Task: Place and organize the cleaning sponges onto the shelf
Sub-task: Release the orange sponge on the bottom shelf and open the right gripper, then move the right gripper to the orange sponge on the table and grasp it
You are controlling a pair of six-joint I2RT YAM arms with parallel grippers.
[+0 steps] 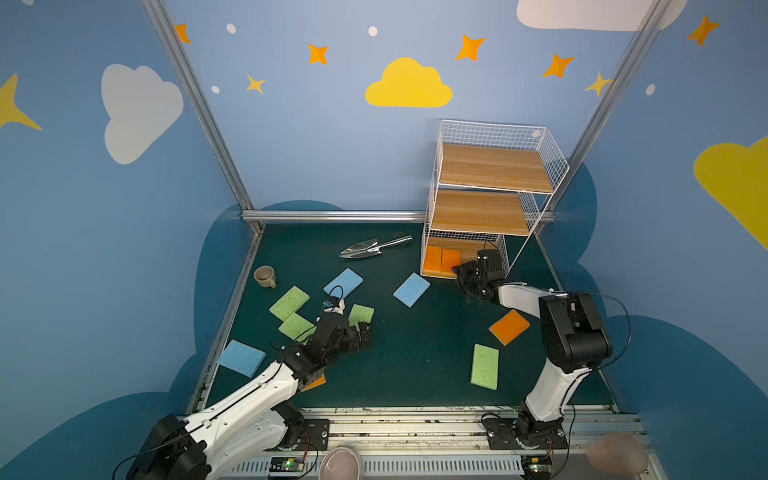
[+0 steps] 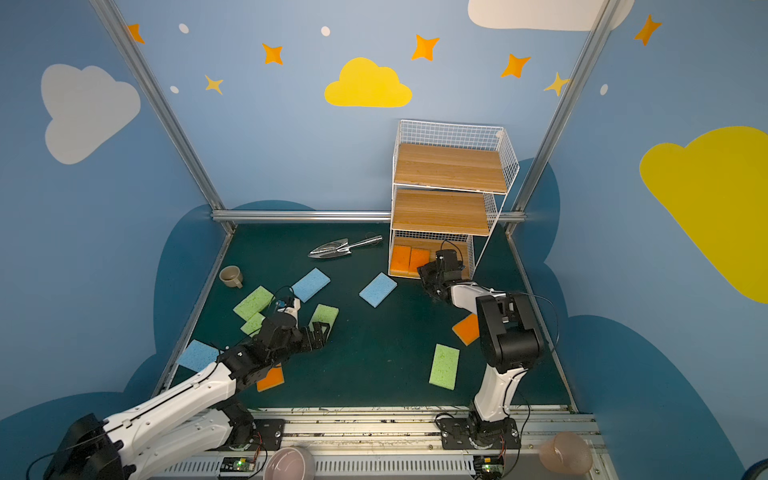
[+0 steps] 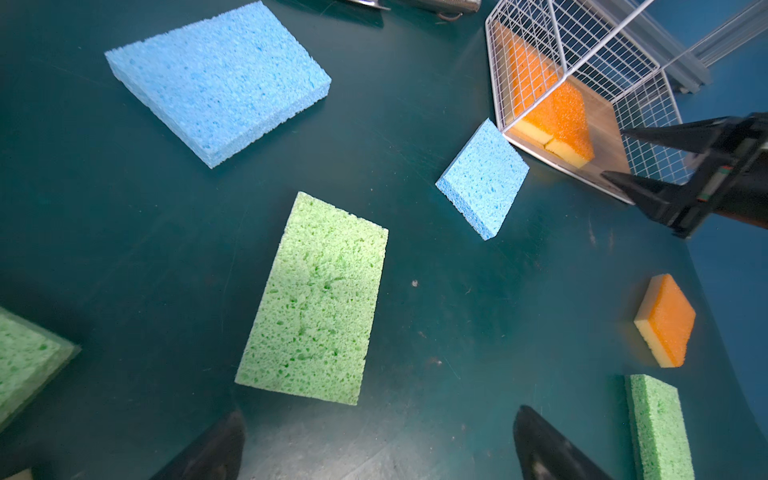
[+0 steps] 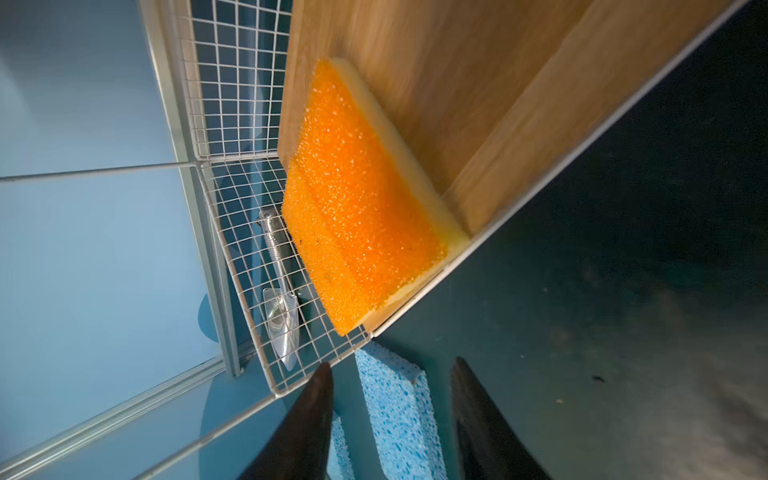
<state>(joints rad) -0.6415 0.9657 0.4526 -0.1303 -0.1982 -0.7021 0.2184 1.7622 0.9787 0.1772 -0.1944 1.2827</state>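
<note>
The shelf holds two orange sponges on its bottom board, in front of which the right gripper stands parted and empty, while the left gripper, spread wide and empty, hovers near a green sponge.

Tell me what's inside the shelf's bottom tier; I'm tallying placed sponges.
Two orange sponges lie side by side on the shelf's board; the right gripper covers its right end in both top views.

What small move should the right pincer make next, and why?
Probably back the right pincer out of the white wire shelf: its jaws stand apart and empty, and two orange rectangular sponges already lie side by side on its bottom wooden board.
</note>
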